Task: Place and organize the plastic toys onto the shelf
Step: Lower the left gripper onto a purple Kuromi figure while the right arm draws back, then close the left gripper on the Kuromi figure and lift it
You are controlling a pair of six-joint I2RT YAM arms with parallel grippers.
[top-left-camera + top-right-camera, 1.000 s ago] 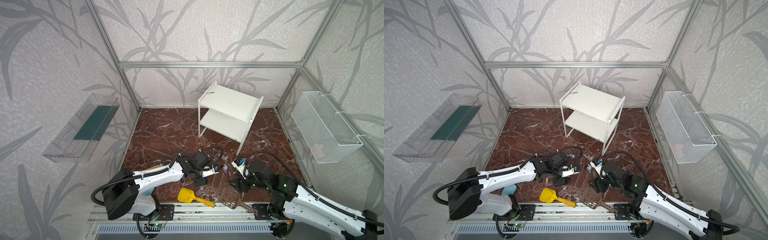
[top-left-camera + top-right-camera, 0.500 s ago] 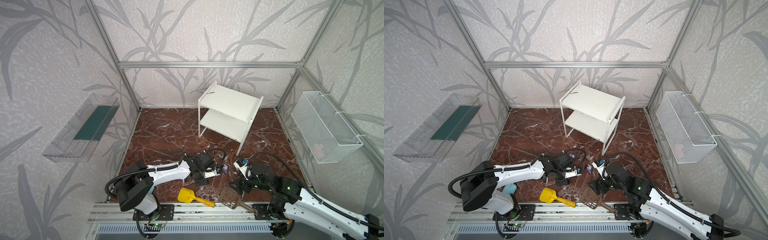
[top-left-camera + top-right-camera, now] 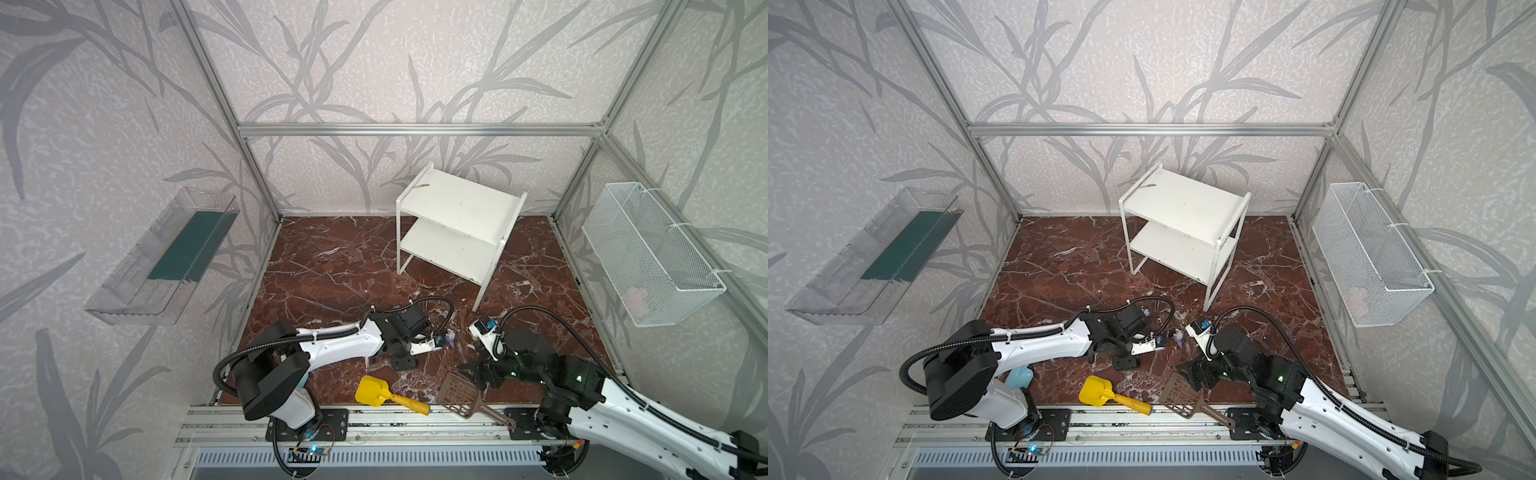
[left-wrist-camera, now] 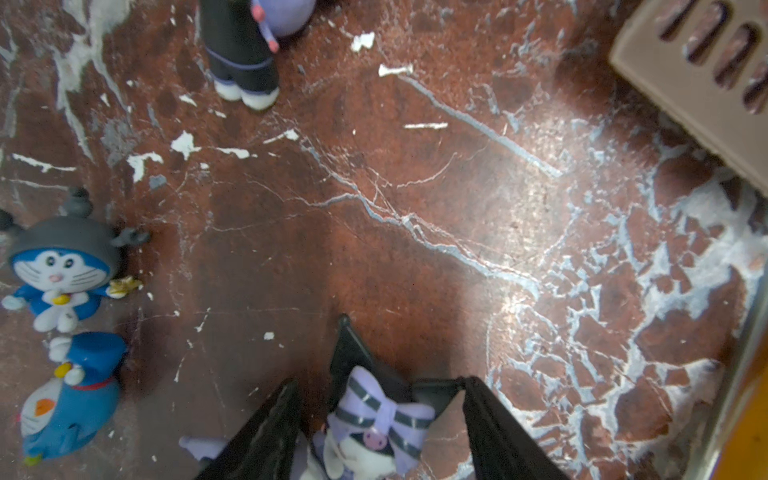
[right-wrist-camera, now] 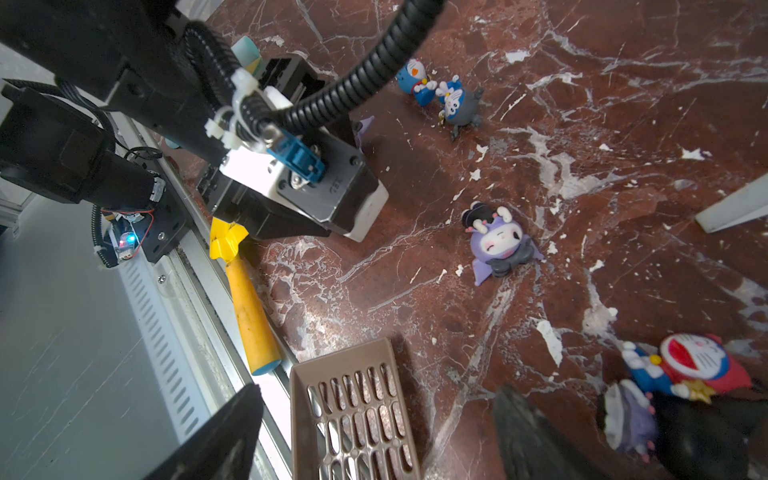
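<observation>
Left wrist view, left fingers [image 4: 266, 432] apart astride bow-topped toy [image 4: 382, 419] mostly hidden in top views, right fingers [image 5: 224, 436] spread open.

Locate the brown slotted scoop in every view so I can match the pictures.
Both top views: brown slotted scoop at the front edge of the floor, by the right gripper.
Left wrist: only its slotted corner, at the frame's edge.
Right wrist: the scoop close up, between the gripper's fingers.
Landmark: yellow scoop beside it, clear in both top views and the right wrist view.
</observation>
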